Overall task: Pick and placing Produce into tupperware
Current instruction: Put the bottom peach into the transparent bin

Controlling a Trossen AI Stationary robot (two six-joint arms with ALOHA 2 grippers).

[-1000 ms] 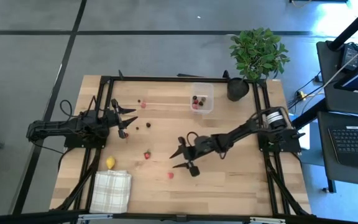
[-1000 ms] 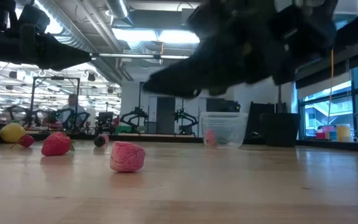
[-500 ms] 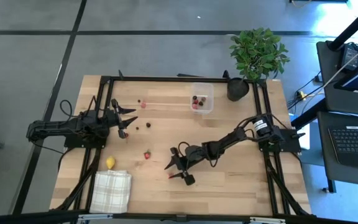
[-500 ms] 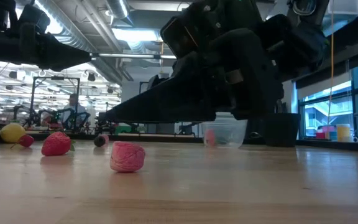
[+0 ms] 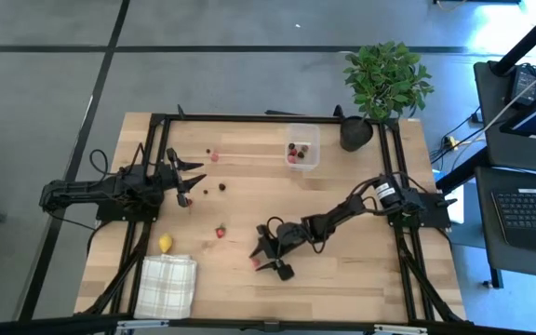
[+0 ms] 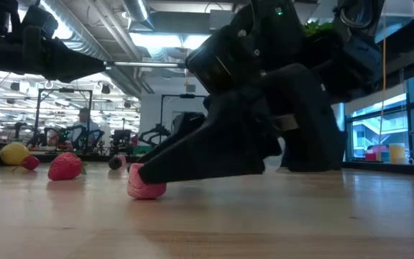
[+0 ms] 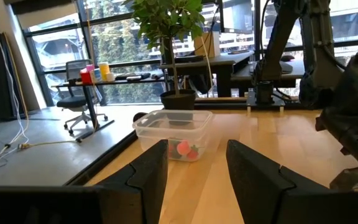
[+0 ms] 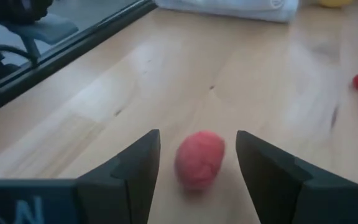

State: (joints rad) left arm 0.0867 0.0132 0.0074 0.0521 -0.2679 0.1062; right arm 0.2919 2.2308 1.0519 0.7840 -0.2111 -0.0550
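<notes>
My right gripper (image 5: 259, 258) is open and low over the table. Its fingers stand on either side of a small pink-red fruit piece (image 8: 199, 158), also in the low view (image 6: 146, 188), with a gap on both sides. My left gripper (image 5: 192, 183) waits open at the table's left. The clear tupperware (image 5: 301, 149) stands on the table near the far edge with several pieces inside (image 7: 182, 149). A yellow lemon (image 5: 165, 244), a strawberry (image 5: 221, 231) and two dark berries (image 5: 205, 193) lie loose on the wood.
A white checked cloth (image 5: 167, 284) lies at the near left corner. A black pot with a green plant (image 5: 355, 132) stands at the far right corner beside the tupperware. More small pieces (image 5: 215, 156) lie toward the far edge. A person (image 6: 85, 124) sits in the room behind.
My right gripper has moved toward the table's near-left and come down to the table top, staying open, until its fingers stand around the pink-red piece. The piece has not moved.
</notes>
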